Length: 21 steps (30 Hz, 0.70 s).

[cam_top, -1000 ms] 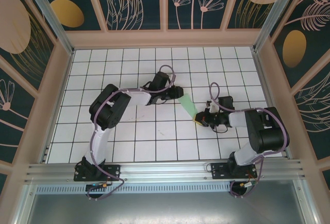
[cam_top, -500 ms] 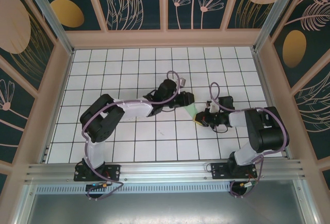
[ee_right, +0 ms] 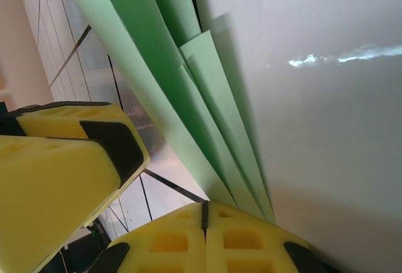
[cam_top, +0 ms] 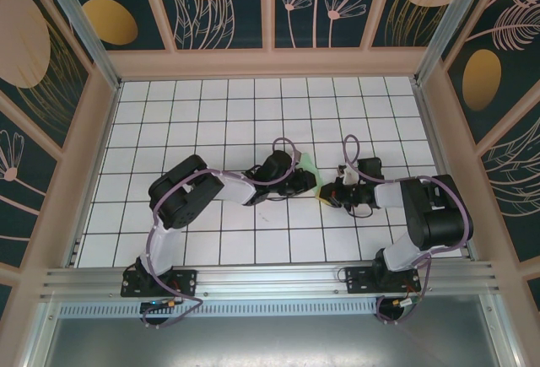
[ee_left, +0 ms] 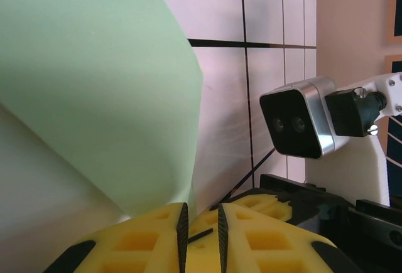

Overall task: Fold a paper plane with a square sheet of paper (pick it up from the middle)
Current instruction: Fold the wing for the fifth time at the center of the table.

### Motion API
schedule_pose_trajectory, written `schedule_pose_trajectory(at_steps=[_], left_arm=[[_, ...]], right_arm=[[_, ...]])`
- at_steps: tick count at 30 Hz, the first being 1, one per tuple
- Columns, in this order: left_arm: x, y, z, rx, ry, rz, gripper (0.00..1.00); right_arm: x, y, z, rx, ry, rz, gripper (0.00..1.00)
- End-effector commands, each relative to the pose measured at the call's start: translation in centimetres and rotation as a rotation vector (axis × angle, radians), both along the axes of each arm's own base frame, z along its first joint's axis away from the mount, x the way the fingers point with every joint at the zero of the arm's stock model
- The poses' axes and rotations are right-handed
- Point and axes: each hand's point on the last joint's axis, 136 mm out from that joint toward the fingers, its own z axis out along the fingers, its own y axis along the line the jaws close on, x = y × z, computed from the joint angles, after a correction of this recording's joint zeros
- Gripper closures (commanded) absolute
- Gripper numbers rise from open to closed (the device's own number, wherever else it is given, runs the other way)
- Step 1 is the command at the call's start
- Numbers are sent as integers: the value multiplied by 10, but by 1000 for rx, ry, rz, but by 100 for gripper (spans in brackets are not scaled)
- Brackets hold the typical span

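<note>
The pale green paper plane (cam_top: 308, 167) lies folded in long layers near the middle of the tiled table, mostly hidden under my left arm in the top view. My right gripper (cam_top: 327, 197) holds its near end. In the right wrist view the right gripper (ee_right: 204, 213) is shut, and the green layers (ee_right: 188, 97) fan out from between the pads. My left gripper (cam_top: 307, 184) is right beside it. In the left wrist view the left gripper (ee_left: 201, 223) stands a narrow gap open. The paper's lower edge (ee_left: 94, 97) comes down to the left pad.
White gridded table (cam_top: 211, 232) inside wooden walls (cam_top: 270, 63). The two grippers are almost touching: the right wrist's camera (ee_left: 298, 119) is close in the left wrist view, and a left finger (ee_right: 63, 172) fills the lower left of the right wrist view.
My left gripper has swung right and nearer, down beside the right gripper, and now covers most of the paper. Its jaws have narrowed. The right arm has stayed still.
</note>
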Motion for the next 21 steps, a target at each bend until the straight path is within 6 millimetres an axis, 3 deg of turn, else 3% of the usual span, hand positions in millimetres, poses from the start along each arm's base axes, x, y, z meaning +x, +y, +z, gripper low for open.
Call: schedule_pose_trajectory(at_steps=[1, 16, 21], left_arm=[[1, -6, -3, 9, 1, 9, 76], [6, 7, -48, 257, -2, 32, 72], [19, 25, -47, 335, -40, 103, 72]], right_arm=[[-34, -34, -56, -224, 190, -81, 100], [-35, -35, -57, -231, 194, -82, 100], [-35, -38, -56, -248, 192, -84, 100]])
